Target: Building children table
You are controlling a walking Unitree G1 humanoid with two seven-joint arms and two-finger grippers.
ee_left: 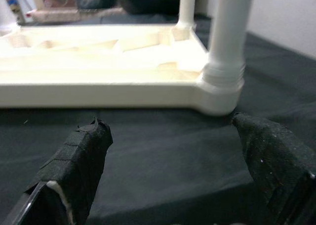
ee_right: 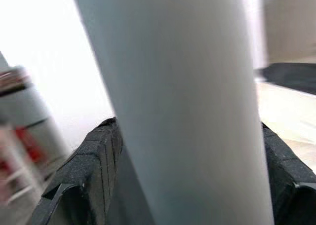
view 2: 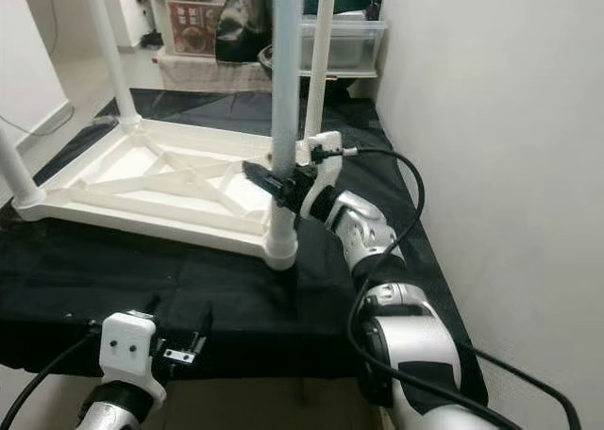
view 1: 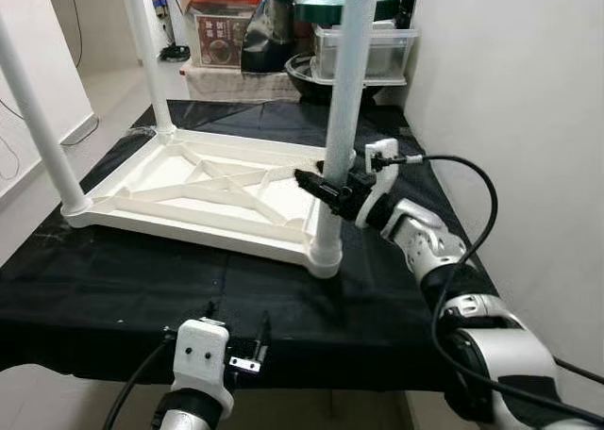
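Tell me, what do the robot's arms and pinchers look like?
The right arm is shiny silver and white with black joint rings and a looping black cable. The left gripper sits on a white block with two small holes. Both have long black fingers.

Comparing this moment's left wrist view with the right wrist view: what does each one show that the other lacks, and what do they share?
Left wrist view alone: the upturned white tabletop lying on the black cloth, with the left gripper open and holding nothing. Right wrist view alone: the right gripper with a finger on either side of the near table leg, seen up close. Both include that leg.
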